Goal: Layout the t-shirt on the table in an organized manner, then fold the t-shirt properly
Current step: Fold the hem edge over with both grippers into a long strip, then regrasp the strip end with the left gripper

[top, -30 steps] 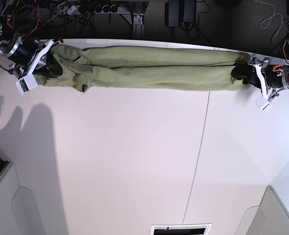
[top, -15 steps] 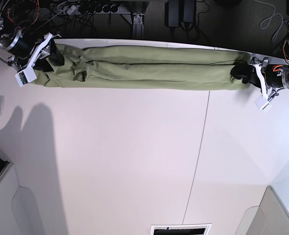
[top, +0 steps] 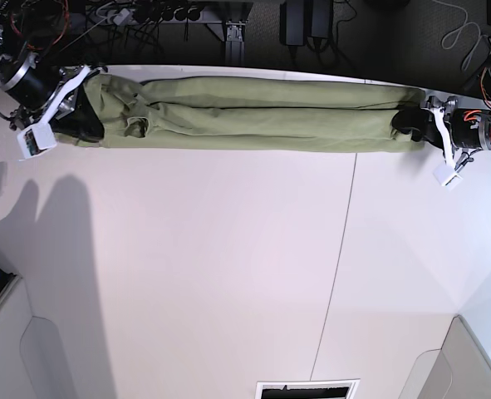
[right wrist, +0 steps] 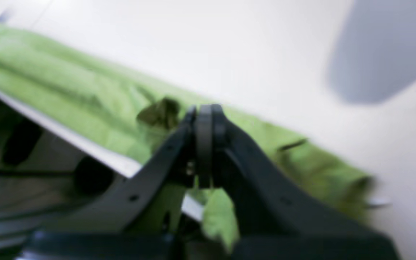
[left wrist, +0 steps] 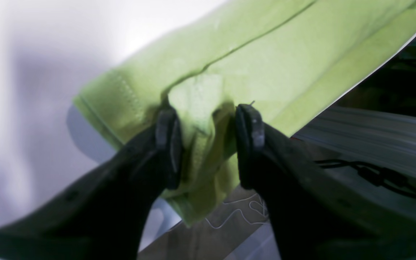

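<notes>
Laying out: the t-shirt (top: pixel 253 115) lies along the worktop (top: pixel 228 266) far edge.
Left hand (left wrist: pixel 208 144): part open around one shirt end.
Right hand (right wrist: pixel 204 144): closed above the other end.

One t-shirt (top: pixel 253 114) stretches along the top of the base frame. One table (top: pixel 228 274) fills the frame below it. Two grippers show: the right gripper (top: pixel 83 104) at upper left, the left gripper (top: pixel 405 125) at upper right.
</notes>
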Controlling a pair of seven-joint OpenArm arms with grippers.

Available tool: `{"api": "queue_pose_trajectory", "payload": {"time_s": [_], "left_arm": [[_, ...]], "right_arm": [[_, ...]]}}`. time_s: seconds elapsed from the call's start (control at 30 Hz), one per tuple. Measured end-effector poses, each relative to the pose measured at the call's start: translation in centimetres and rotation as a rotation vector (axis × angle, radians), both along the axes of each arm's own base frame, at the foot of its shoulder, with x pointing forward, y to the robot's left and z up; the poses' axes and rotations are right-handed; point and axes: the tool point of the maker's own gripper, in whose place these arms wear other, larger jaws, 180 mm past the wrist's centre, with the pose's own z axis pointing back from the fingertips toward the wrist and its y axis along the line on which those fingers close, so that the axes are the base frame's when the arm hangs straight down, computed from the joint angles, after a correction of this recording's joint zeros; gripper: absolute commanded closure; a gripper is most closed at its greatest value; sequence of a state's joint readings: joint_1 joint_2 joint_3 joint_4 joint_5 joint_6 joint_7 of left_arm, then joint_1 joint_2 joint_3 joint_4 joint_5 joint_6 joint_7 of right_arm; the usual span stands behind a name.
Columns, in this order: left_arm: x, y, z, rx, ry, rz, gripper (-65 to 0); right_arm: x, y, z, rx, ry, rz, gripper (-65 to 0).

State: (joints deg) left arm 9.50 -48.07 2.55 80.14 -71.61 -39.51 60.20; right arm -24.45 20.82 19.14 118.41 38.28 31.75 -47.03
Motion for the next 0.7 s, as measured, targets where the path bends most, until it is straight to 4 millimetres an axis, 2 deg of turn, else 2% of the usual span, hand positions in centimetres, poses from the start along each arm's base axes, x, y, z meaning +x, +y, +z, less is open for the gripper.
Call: {"api": "queue_pose_trajectory", "payload": {"time_s": [0.1, 0.27, 0.37, 0.47, 0.7], "left_arm": [[0.1, -0.3, 0.2, -0.019, -0.002, 0.006, -32.8], [0.1, -0.3, 0.2, -0.024, -0.003, 0.008, -33.2], [0.3, -0.2, 0.4, -0.023, -0.009, 0.014, -33.2], [1.2, 0.8, 1.2, -0.018, -0.045, 0.05, -33.2], [4.1, 3.7, 6.1, -0.091, -0.167, 0.182, -33.1]], "right_arm": [[-1.1, -0.8, -3.8, -0.072, 0.086, 0.001, 0.0], [-1.8, -3.1, -8.3, -0.069, 0.177, -0.08, 0.0], [-0.9, -3.4, -8.9, -0.025, 0.185, -0.11, 0.0], [0.2, -3.4, -8.7, -0.003, 0.173, -0.124, 0.0], [1.1, -3.4, -8.4, -0.007, 0.173, -0.117, 0.0]]}}
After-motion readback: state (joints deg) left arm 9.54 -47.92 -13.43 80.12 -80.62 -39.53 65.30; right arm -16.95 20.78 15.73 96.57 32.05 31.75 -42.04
